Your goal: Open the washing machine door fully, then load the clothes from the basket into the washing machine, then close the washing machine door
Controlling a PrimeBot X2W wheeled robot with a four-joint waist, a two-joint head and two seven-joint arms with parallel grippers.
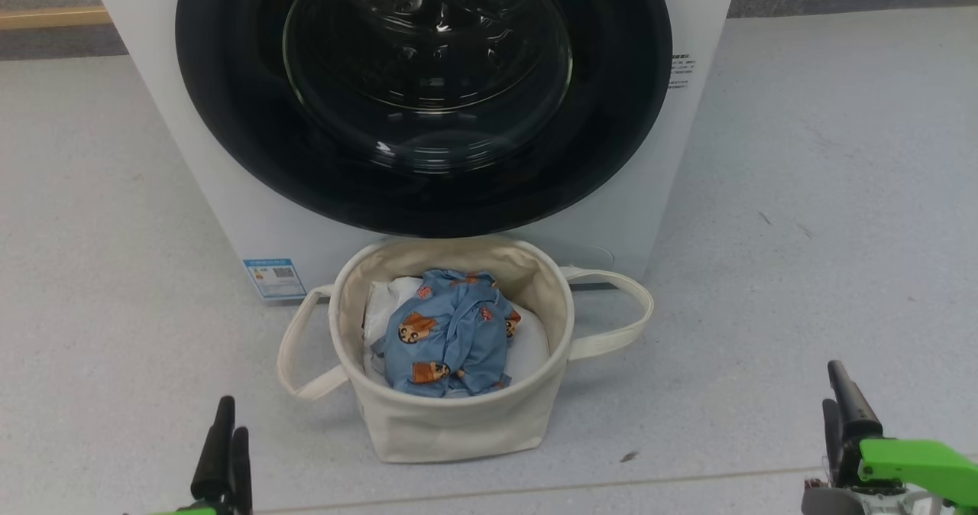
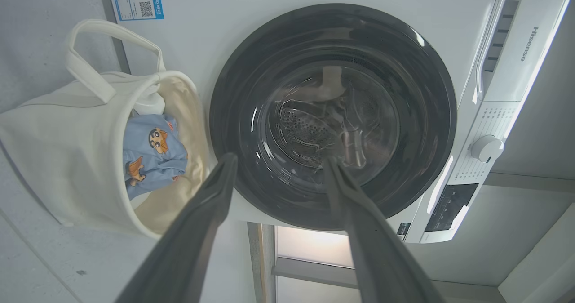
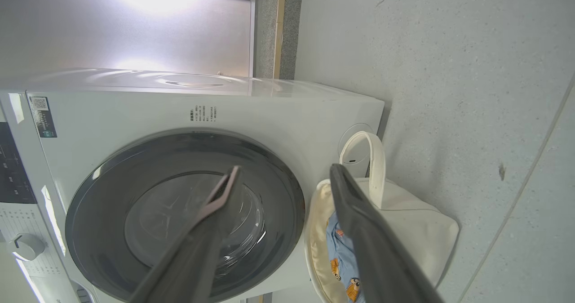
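Observation:
The washing machine [image 1: 191, 171] stands straight ahead. Its door [image 1: 229, 118], with a black rim and a glass centre, lies flush against the front, shut. The cream basket [image 1: 451, 423] sits on the floor against the washer's base. Inside it the light-blue garment with bear faces [image 1: 447, 335] lies crumpled on top. My left gripper [image 1: 233, 417] hangs at the lower left and my right gripper [image 1: 833, 385] at the lower right, both well short of the basket. In the left wrist view the left gripper [image 2: 279, 158] is open and empty; in the right wrist view the right gripper [image 3: 285, 169] is also open and empty.
A plain white cloth [image 1: 527, 354] lies under the garment in the basket. The basket's loop handles [image 1: 611, 324] stick out to both sides. A blue label [image 1: 273, 276] marks the washer's lower left corner. The dial [image 2: 486, 148] sits on the control panel. Grey floor [image 1: 802, 194] spreads on both sides.

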